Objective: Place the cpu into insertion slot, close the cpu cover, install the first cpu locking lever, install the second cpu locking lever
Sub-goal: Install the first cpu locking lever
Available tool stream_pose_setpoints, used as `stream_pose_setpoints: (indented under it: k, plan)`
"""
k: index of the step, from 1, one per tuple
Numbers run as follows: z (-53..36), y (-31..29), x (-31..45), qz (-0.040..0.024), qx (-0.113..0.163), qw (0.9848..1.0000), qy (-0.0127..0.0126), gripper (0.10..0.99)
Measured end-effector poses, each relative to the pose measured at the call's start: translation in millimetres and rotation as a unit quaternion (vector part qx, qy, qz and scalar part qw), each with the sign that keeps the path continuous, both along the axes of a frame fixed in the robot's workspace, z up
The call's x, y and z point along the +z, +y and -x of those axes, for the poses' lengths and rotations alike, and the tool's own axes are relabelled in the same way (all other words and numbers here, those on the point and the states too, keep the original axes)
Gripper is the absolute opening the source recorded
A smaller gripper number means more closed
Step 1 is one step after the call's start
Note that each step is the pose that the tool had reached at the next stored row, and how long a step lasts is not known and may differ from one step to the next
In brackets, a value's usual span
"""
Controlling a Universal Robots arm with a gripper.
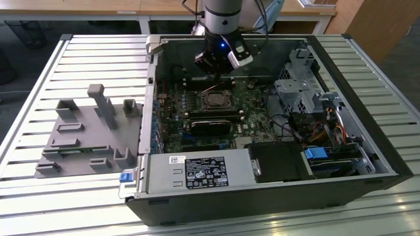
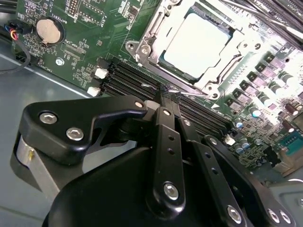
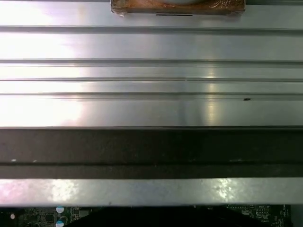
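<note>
Your jaws (image 2: 163, 97) are clenched together with nothing between them, the tips hovering just above the memory slots (image 2: 142, 78) of the motherboard (image 2: 94, 33). The cpu (image 2: 199, 40) sits seated in its socket just beyond the tips, its dull silver top facing up. The cpu cover (image 2: 154, 35) lies down around the chip, framing it. In the exterior view, your jaws (image 1: 217, 73) hang inside the open computer case (image 1: 367, 137), directly over the socket area, with the cpu (image 1: 214, 101) just below them. The case rests on the slatted counter (image 1: 98, 54), and a grey fixture (image 1: 88, 132) stands well apart from the jaws, toward the exterior view's left.
</note>
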State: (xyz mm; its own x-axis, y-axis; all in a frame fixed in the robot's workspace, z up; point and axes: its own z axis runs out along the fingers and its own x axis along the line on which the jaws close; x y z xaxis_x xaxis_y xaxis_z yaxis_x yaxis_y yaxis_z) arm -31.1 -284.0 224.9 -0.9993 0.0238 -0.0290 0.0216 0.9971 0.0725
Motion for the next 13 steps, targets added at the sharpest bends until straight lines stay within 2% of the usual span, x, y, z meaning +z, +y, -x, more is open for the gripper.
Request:
stream_pose_setpoints:
  k: [13]
  plan:
    - [-6.4, 0.8, -6.3, 0.0, 0.0, 1.0, 0.0, 0.106]
